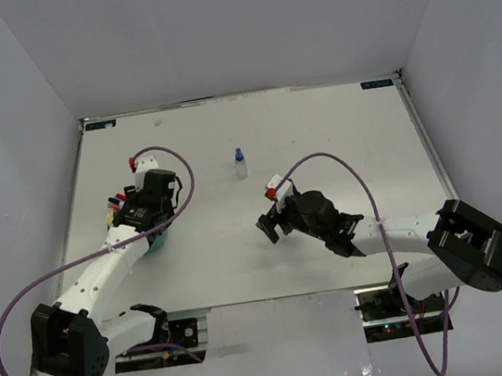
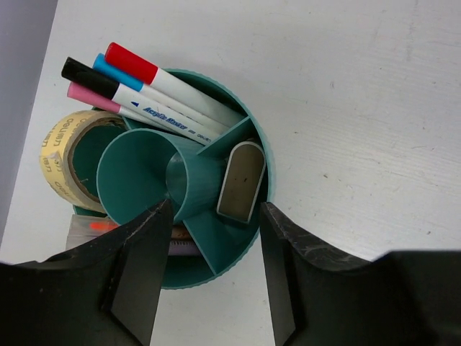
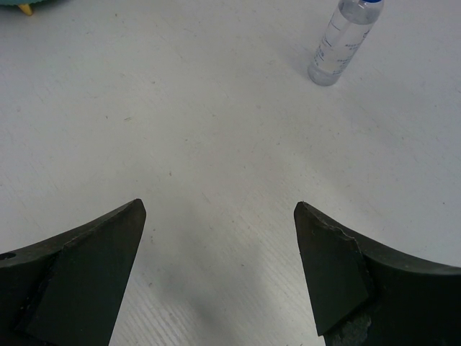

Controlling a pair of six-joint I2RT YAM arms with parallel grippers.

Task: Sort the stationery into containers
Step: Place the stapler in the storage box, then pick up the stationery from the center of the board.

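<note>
Stationery left loose comes down to one item from where I stand: the small bottle (image 1: pixel 240 163). It stands upright on the white table (image 1: pixel 338 138), toward the far middle, well apart from the teal cup (image 2: pixel 265 155). Its long axis runs straight up, blue cap on top, and nothing touches it.

The right gripper (image 3: pixel 217 207) sits near it, jaws spread wide and empty, with the bottle ahead and off to one side of the gap. I'd say the pick needs the wrist swung to centre the bottle between the fingers. Then squeeze low on the clear body rather than the cap, since a tall narrow thing tips if one finger lands first.

Over at the cup, the left gripper (image 2: pixel 214 209) hangs open astride the rim, holding nothing. Markers (image 2: pixel 155 94) and a pale block (image 2: pixel 241 180) sit inside, with a tape roll (image 2: pixel 54 158) at its edge.
</note>
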